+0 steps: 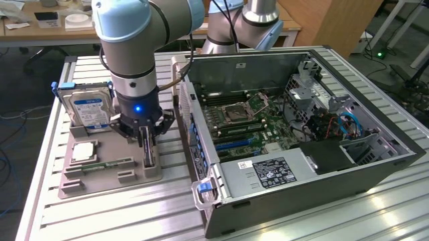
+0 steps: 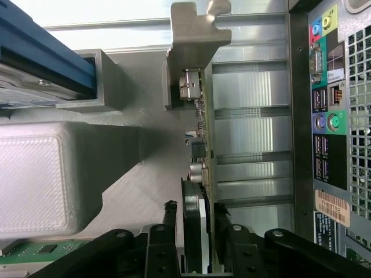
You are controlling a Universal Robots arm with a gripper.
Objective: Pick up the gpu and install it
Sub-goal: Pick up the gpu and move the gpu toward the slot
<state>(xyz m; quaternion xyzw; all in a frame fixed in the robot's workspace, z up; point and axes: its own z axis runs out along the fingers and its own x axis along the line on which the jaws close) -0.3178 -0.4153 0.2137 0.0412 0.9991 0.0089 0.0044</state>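
Observation:
The gpu (image 1: 148, 152) stands on edge in a slot of the grey holder (image 1: 107, 175), beside the open computer case (image 1: 375, 165). My gripper (image 1: 146, 136) reaches straight down over its top edge. In the wrist view the gpu (image 2: 204, 133) runs away from me, green board on one face, black cooler on the other, silver end bracket (image 2: 194, 35) at its far end. My gripper (image 2: 196, 211) straddles the card, and its fingers (image 2: 169, 220) are not yet closed against both faces. The card still sits in its slot.
On the same holder stand a silver hard drive with a blue label (image 1: 90, 110), a CPU (image 1: 84, 150) and a narrow green memory stick (image 1: 107, 164). The case's motherboard (image 1: 248, 120) lies exposed; its rear ports (image 2: 330, 116) face the holder. A second arm's base (image 1: 258, 20) stands behind.

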